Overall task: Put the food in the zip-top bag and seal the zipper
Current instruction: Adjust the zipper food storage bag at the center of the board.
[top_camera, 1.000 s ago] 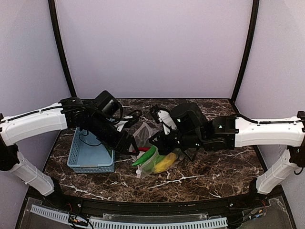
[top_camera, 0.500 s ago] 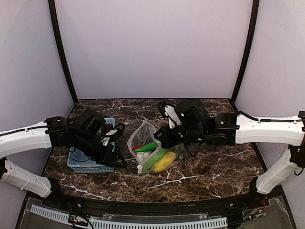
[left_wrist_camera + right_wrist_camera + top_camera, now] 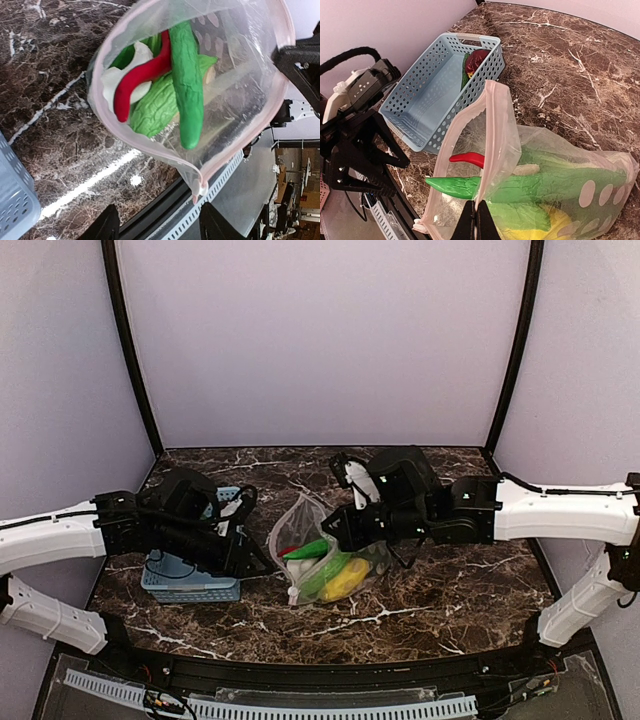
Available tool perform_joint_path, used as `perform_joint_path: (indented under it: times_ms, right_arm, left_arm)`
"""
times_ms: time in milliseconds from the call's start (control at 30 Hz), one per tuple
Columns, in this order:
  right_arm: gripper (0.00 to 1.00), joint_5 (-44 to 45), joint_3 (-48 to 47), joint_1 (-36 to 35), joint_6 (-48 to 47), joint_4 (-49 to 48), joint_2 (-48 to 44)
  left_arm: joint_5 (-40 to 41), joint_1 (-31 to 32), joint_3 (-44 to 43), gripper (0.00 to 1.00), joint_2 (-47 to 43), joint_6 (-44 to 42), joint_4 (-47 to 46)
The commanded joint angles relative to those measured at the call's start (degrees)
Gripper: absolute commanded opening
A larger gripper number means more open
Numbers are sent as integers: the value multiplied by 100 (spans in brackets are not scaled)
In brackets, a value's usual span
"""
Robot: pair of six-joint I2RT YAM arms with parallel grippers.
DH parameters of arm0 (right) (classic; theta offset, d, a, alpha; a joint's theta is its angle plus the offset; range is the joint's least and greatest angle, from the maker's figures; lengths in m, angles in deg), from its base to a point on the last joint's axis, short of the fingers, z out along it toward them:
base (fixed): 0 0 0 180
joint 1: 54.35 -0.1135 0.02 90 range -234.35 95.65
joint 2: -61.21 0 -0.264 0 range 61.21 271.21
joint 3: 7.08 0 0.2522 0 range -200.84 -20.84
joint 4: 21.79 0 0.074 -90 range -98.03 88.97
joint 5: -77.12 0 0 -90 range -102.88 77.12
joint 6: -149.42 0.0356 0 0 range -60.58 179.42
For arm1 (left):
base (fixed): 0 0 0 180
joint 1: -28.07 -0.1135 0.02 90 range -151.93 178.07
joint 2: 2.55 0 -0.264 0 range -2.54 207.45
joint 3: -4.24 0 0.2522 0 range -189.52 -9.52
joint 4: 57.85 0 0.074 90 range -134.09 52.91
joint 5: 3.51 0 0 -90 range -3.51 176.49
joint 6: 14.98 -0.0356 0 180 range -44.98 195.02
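From above, the left arm has pulled back. A second ago the left hand (image 3: pixel 248 556) was at the mouth of the zip-top bag (image 3: pixel 322 562). Now it sits low on the worktop (image 3: pixel 450 590) at the bag's 9 o'clock, just beside the light blue basket (image 3: pixel 185 587). A green long piece (image 3: pixel 310 549) lies inside the bag above the yellow oval piece (image 3: pixel 346 580), so I judge that drop done and the basket next. The right arm reaches in from 3 o'clock, and the right hand (image 3: pixel 337 529) has stayed at the bag's 1 o'clock, holding the mouth up.

The left wrist view looks straight into the open mouth, ringed by the pale pink zipper (image 3: pixel 150 150). Inside are a red chilli (image 3: pixel 140 82), the green long piece, a white piece (image 3: pixel 116 81) and a green leafy bunch (image 3: pixel 159 109). At 6 o'clock the left hand's jaws stand moderately apart with nothing between them.

In the right wrist view, the right hand at 6 o'clock is pinched tight on the bag's rim, just below the zipper. The bag lies on its side, its mouth toward 9 o'clock. A dark red fruit (image 3: pixel 479 59) and another green piece (image 3: pixel 465 76) remain in the basket's far corner at 12 o'clock. The seal is not yet pressed.
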Motion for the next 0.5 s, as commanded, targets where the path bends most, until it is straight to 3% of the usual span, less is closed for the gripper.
perform_joint_path:
  times_ms: [0, 467]
  right_arm:
    - [0, -80, -59, 46, 18, -99, -188]
    - [0, -128, -42, 34, 16, -103, -206]
  left_arm:
    - [697, -46, -50, 55, 125, 179, -83]
    - [574, -508, 69, 48, 588, 304, -899]
